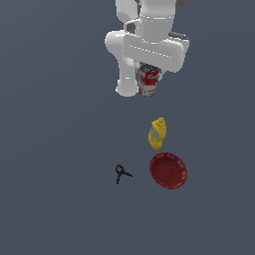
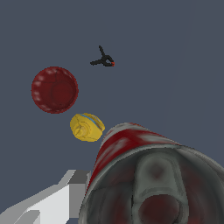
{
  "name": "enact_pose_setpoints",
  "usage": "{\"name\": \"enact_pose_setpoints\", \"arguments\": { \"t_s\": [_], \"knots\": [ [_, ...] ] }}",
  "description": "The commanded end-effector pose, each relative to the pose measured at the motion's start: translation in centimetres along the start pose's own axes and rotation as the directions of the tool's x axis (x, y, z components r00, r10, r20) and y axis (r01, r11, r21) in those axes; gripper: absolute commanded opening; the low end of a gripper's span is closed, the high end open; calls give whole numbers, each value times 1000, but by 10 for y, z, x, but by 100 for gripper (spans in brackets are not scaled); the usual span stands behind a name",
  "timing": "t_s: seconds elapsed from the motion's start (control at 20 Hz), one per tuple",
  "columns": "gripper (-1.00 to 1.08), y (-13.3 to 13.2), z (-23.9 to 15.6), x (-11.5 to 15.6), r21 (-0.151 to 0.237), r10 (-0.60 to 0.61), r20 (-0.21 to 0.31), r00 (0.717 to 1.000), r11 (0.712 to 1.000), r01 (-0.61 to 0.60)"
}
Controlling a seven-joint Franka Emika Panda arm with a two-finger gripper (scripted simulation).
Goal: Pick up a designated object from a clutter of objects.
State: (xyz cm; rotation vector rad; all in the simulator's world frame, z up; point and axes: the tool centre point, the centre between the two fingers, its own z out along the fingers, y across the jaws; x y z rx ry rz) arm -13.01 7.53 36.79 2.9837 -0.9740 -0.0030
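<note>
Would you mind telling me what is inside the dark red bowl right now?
The bowl appears to hold nothing: both views show only its bare red interior. The yellow bottle stands beside it, outside the rim, and the black clamp lies apart on the floor. Nothing covers the bowl.

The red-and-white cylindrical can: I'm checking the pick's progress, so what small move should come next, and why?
Probably a slow, straight lift. The red-and-white cylindrical can fills the wrist view beside a grey finger, suggesting a grasp, though closure is unclear. The yellow squeeze bottle stands apart, so rising should hit nothing.
</note>
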Motion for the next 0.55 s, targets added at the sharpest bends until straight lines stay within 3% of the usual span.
{"name": "enact_pose_setpoints", "arguments": {
  "t_s": [0.0,0.5],
  "knots": [
    [-100,-8,-15,-4,3,1,-1,1000,1000,-1],
    [-100,-20,-35,-9,3,2,-1,1000,1000,-2]
  ]
}}
